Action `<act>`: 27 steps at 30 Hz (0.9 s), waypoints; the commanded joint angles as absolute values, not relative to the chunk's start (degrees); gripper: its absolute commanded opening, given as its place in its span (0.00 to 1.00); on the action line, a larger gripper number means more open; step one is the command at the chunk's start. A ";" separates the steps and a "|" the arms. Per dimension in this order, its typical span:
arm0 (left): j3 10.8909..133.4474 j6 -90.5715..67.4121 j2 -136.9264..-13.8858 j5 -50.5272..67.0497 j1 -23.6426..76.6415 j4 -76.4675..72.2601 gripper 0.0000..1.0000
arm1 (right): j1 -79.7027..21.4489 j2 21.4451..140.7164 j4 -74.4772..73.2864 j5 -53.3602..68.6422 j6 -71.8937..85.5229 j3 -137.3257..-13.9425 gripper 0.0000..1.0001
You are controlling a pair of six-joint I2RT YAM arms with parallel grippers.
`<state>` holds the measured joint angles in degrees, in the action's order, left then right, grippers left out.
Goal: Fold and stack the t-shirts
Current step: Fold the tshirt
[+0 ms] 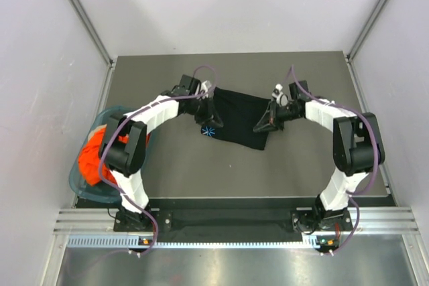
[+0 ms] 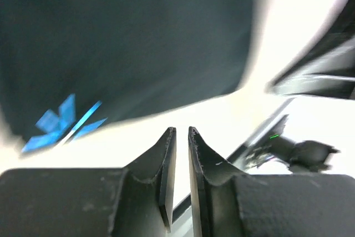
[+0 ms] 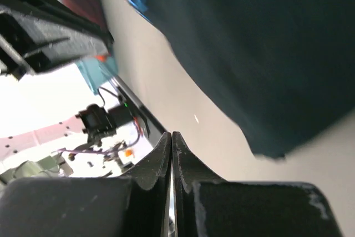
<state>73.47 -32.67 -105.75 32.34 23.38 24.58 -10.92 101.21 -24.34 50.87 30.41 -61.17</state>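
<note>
Black cloth first: the black t-shirt [image 1: 238, 115] lies folded on the table [image 1: 201, 172], right between the two grippers. Its blue-white starburst mark [image 1: 209, 130] sits at the near left corner, just below the left gripper [image 1: 209, 117].

From the left wrist, the shirt's edge runs across just ahead of the fingertips, with the mark [image 2: 64, 123] ahead and to the left. The left gripper [image 2: 178, 131] shows a thin slit between its jaws and nothing visible in it. The view is blurred, so contact with the cloth is hard to call.

Over to the right gripper [image 1: 263, 125], at the shirt's near right corner. From its wrist, the shirt [image 3: 249, 43] lies ahead and to the right of the tips, its hem ending in a corner. The right gripper [image 3: 171, 135] has its fingers pressed flat together, empty.

Bare table stretches behind both grippers toward the arm bases, and more beyond the shirt's far edge.

Well behind the left gripper, off by that arm's elbow, the orange t-shirt [image 1: 89, 155] sits heaped in the teal basket [image 1: 79, 182] at the table's edge.
</note>
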 commanded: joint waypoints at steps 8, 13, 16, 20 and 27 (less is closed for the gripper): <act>80.95 -43.86 -121.72 37.80 25.75 4.75 0.18 | -15.21 115.57 -13.27 52.56 35.69 -69.19 0.00; 78.75 -36.84 -124.45 29.82 23.82 14.03 0.19 | -10.82 116.46 -15.10 50.01 29.98 -63.46 0.00; 79.45 -33.93 -122.53 30.66 23.91 17.13 0.21 | -9.93 113.56 -20.90 47.12 24.45 -65.47 0.01; 80.77 -35.15 -117.17 31.55 24.70 17.66 0.24 | -10.37 111.10 -22.86 47.81 25.13 -71.52 0.05; 82.88 -38.49 -118.29 29.88 24.79 20.03 0.23 | -10.64 116.10 -5.58 48.52 42.00 -75.94 0.10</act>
